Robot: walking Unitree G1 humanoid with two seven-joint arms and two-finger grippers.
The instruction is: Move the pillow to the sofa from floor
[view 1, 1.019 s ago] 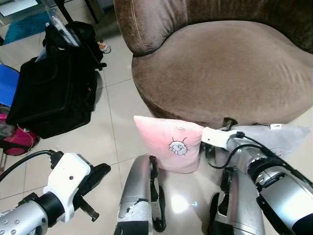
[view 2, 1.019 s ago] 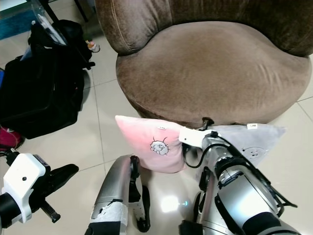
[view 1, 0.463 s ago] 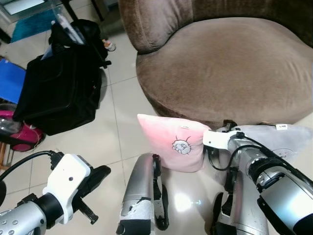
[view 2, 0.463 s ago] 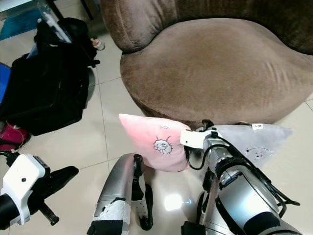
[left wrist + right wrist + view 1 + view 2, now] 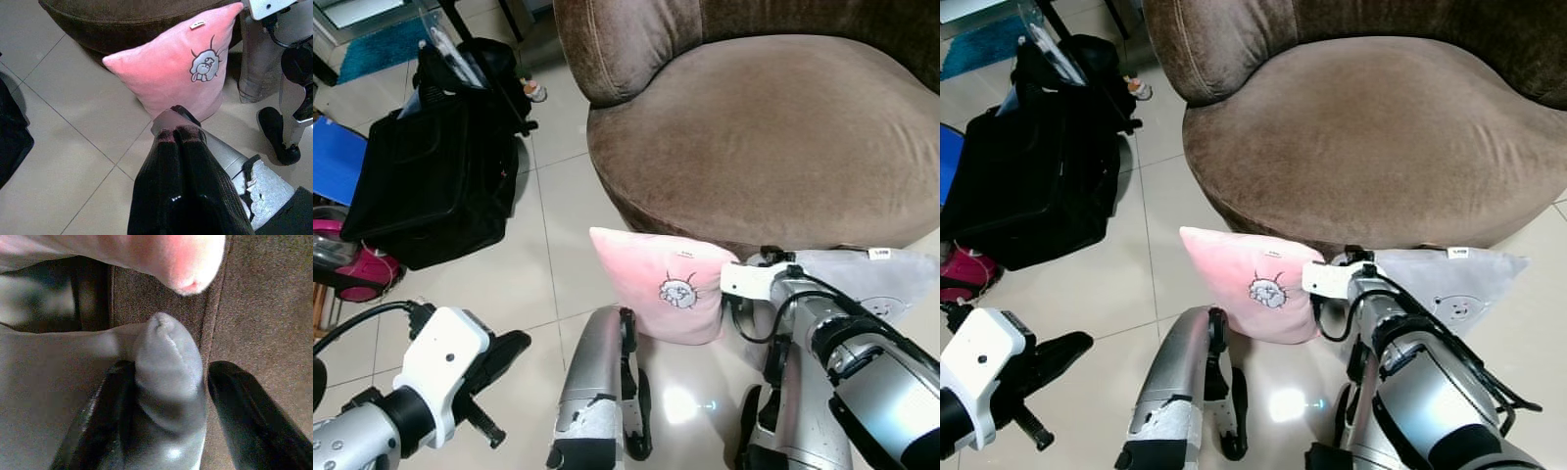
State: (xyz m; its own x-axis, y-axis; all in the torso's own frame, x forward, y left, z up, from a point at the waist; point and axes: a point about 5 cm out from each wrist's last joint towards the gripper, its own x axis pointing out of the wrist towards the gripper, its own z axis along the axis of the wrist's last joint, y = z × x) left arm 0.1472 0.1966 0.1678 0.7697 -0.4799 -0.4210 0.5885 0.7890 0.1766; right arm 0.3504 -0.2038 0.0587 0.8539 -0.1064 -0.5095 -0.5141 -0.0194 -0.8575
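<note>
A pink pillow (image 5: 666, 289) with a small cartoon print stood on the tiled floor (image 5: 548, 245) at the centre of the frame, leaning against the base of the brown sofa (image 5: 764, 117). Just right of it lay a grey pillow (image 5: 871, 279). The right pincer (image 5: 166, 382) had its two black fingers spread around a corner of the grey pillow, beside the sofa's base. The left pincer (image 5: 178, 139), fingers pressed together and empty, hung at lower left near the pink pillow. A black bag (image 5: 431, 176) sat upper left.
</note>
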